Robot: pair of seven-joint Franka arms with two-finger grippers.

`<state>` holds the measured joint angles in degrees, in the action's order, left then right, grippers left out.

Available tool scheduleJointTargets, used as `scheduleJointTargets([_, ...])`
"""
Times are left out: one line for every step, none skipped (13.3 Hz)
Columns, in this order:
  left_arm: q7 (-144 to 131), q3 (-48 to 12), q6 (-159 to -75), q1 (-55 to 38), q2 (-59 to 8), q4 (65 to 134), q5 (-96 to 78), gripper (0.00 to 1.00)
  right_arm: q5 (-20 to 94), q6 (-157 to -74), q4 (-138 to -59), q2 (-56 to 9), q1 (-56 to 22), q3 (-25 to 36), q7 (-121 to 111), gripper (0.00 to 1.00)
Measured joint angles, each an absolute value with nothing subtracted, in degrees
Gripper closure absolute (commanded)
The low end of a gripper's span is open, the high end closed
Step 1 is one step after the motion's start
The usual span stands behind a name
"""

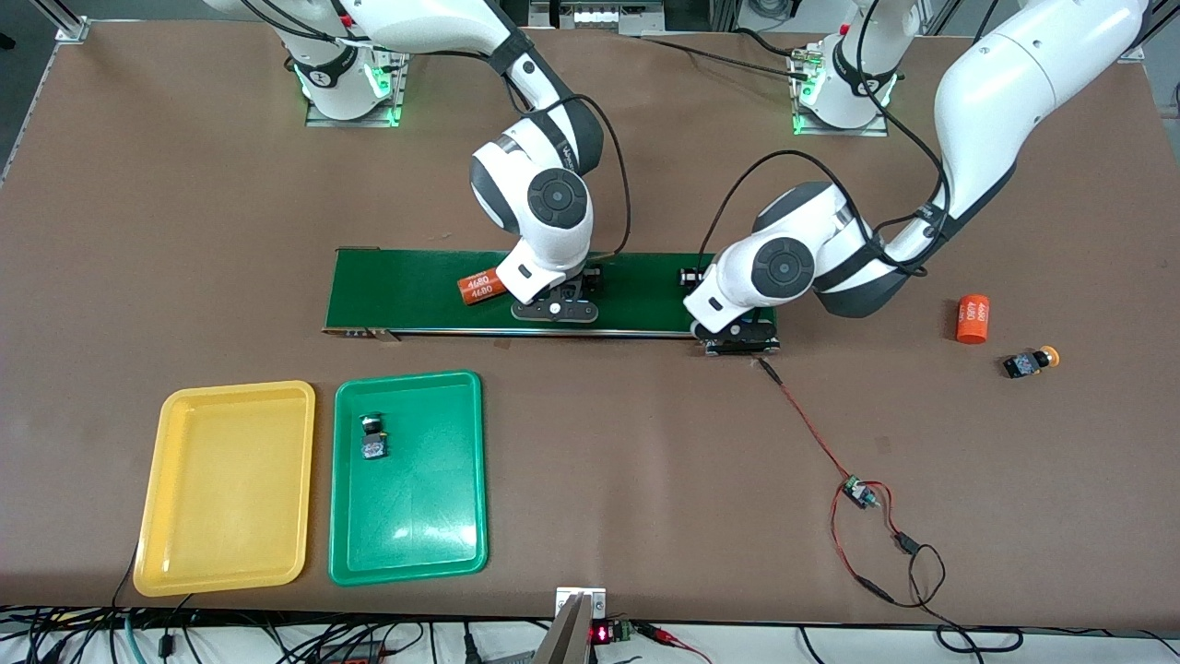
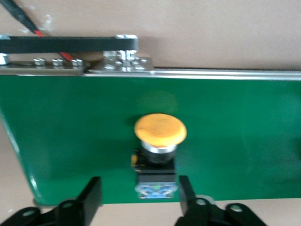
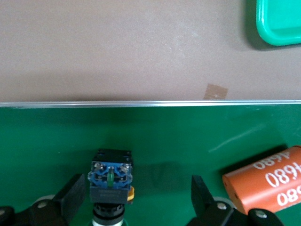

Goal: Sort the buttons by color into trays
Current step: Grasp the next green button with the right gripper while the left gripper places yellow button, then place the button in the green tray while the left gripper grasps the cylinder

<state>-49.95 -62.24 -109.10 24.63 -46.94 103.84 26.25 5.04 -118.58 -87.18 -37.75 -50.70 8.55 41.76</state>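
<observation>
My left gripper (image 1: 737, 343) is low over the conveyor belt's end toward the left arm. Its fingers are open on either side of an orange-yellow capped button (image 2: 160, 129) lying on the belt. My right gripper (image 1: 556, 312) is low over the middle of the belt, open, with a black-bodied button (image 3: 111, 181) close to one finger (image 3: 75, 194). That button's cap is mostly out of view. The green tray (image 1: 424, 516) holds one button (image 1: 373, 437). The yellow tray (image 1: 221, 498) holds nothing. Another orange-capped button (image 1: 1031, 362) lies on the table toward the left arm's end.
The dark-green conveyor belt (image 1: 415, 290) carries an orange "4680" cylinder (image 1: 482, 287) beside my right gripper. A second orange cylinder (image 1: 972, 318) stands near the loose button. Red and black wires with a small board (image 1: 857, 493) run from the belt's end toward the front camera.
</observation>
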Motion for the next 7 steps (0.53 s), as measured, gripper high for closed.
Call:
scheduleJointTargets([-49.94,-62.26,-107.0,25.0,-46.92,102.71,26.25,0.0,5.04,-118.58,-87.18,-37.77,-50.7,8.56,41.75,0.0])
scheduleJointTargets([-49.87,-62.32,-104.18,25.43,-46.88,101.0,26.26,0.0,5.04,-118.58,-87.18,-37.8,-50.69,8.56,41.75,0.0])
scheduleJointTargets([-49.34,-62.37,-101.02,25.89,-46.81,98.82,26.27,0.0,5.04,-118.57,-87.19,-37.87,-50.68,8.58,41.72,0.0])
scheduleJointTargets([-47.84,-62.41,-97.57,26.38,-46.69,96.4,26.31,0.0,5.04,-118.57,-87.28,-38.09,-50.67,8.58,41.38,0.01])
scheduleJointTargets([-45.56,-62.38,-94.17,27.06,-46.55,94.0,26.37,0.0,5.04,-118.58,-87.45,-38.57,-50.65,8.61,40.5,0.06])
scheduleJointTargets([-42.73,-62.26,-91.22,28.22,-46.29,91.73,26.45,0.0,5.04,-118.68,-87.57,-39.22,-50.59,8.7,39.6,0.22])
scheduleJointTargets([-40.4,-62.17,-89.26,29.89,-46.13,90.03,26.61,0.0,5.04,-118.82,-87.58,-39.8,-50.54,8.84,39.16,0.54])
